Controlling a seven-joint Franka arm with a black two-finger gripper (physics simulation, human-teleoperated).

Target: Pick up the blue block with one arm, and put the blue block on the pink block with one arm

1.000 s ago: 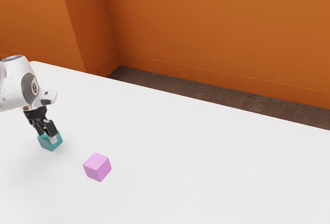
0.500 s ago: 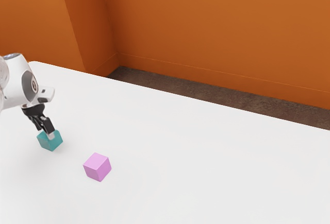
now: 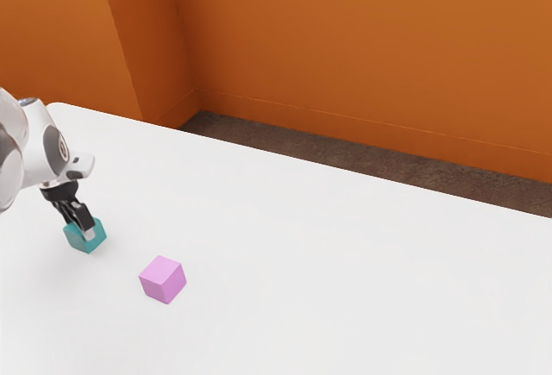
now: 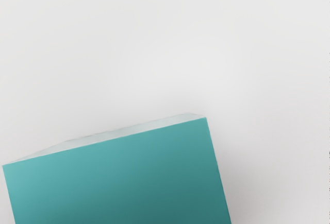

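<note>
Smooth matt surfaces nearly everywhere, and one glossy shell.
The teal-blue cube-shaped block (image 4: 118,183) reads as smooth matt plastic with even faces, and the pale pink cube-shaped block (image 3: 162,278) has the same finish. The white table top (image 3: 345,263) is smooth and matt. The arm's rounded white shell (image 3: 36,144) looks like glossy plastic, the black gripper (image 3: 82,226) duller. The brown floor strip (image 3: 371,159) looks rough and speckled.

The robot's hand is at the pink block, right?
No. The hand is at the blue block, not the pink block, which sits apart, untouched. The exterior view shows it.
</note>
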